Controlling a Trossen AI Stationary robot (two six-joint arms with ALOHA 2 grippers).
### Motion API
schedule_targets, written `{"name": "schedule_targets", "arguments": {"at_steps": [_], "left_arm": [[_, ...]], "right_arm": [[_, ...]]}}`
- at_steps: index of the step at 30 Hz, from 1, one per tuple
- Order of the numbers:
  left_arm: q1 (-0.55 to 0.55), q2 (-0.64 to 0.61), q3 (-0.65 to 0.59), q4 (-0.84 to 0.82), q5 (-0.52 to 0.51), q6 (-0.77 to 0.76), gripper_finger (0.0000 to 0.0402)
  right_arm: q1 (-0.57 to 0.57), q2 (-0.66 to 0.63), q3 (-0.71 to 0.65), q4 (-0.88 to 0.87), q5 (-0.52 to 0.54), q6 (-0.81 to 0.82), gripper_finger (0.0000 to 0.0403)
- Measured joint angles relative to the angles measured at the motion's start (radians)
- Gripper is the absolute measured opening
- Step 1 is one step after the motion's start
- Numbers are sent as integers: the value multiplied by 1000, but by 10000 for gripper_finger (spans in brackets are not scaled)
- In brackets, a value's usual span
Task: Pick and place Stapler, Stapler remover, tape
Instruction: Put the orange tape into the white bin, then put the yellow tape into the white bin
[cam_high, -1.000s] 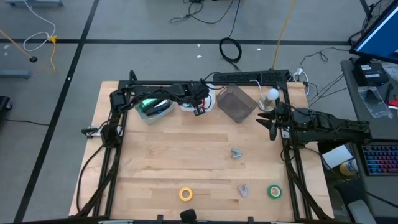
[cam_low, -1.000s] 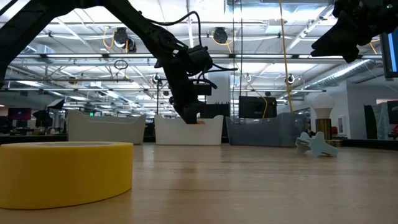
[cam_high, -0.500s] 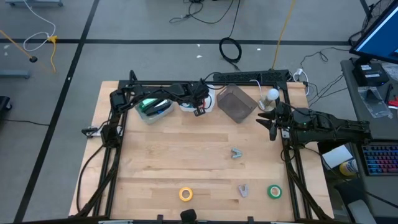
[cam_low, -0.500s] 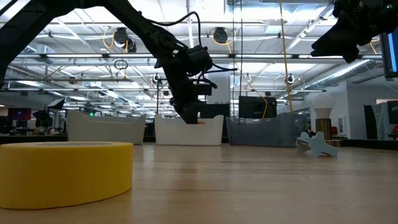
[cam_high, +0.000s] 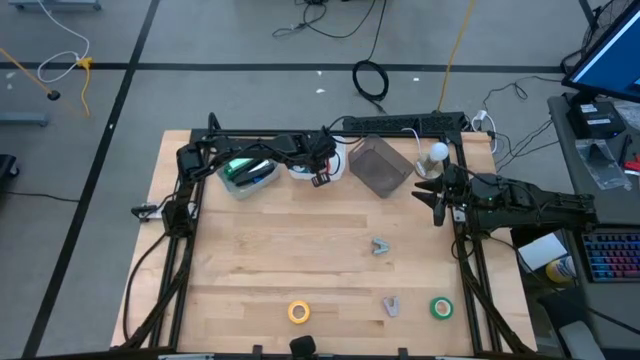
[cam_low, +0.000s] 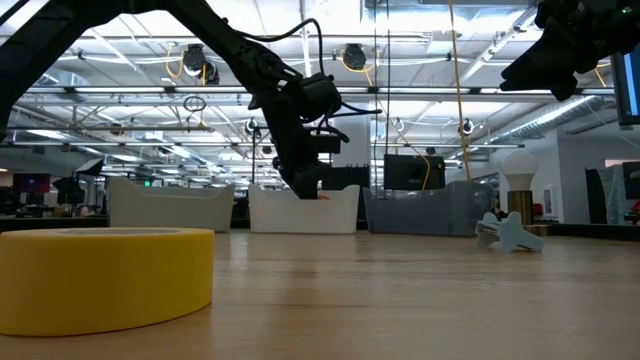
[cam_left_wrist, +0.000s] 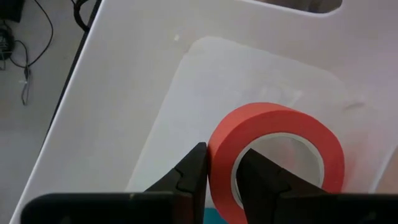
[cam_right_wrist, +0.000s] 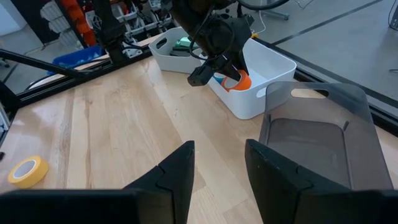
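My left gripper (cam_high: 318, 172) reaches over the middle white bin (cam_high: 300, 166) at the table's far edge and is shut on the orange tape roll (cam_left_wrist: 273, 155), which also shows in the right wrist view (cam_right_wrist: 237, 81). My right gripper (cam_high: 435, 203) is open and empty above the table's right edge, beside the grey bin (cam_high: 380, 165). The yellow roll (cam_high: 299, 312) and the green roll (cam_high: 441, 307) lie flat on the table near its near edge. Two small grey claw-shaped pieces (cam_high: 380, 246) (cam_high: 391, 305) lie on the table between them. The blue roll shows in part in the middle white bin, beside the orange roll. My left gripper holds the orange roll by its ring wall (cam_left_wrist: 219, 163), one finger outside and one finger (cam_left_wrist: 261, 180) inside the open centre. The fingers come from above, pointing down into the white bin (cam_left_wrist: 124, 93). Whether the roll touches the bin's floor, I cannot tell.
A second white bin (cam_high: 245, 175) with a green and dark object stands left of the middle bin. A black frame runs along the table's left, far and right sides. The bare wood in the table's middle (cam_high: 300, 240) is free room.
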Motion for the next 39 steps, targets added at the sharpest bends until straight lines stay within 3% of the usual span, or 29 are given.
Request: {"name": "schedule_targets", "arguments": {"at_steps": [8,18,26,32,39], "left_arm": [[0,0,0,0,13,0,95],[0,-7,0,0,-53,12,191],[-11,-139,85,-110,-104,-65,211],[-74,-330,113,-267,35,-240,212],[-234,-489,114,-462,192,-385,212]], "right_arm": [[0,0,0,-3,0,-4,134],[0,0,0,-3,-1,-4,134],[1,0,0,-5,-4,-8,134],[0,0,0,-2,-28,-21,134],[1,0,0,3,-53,-32,134]]}}
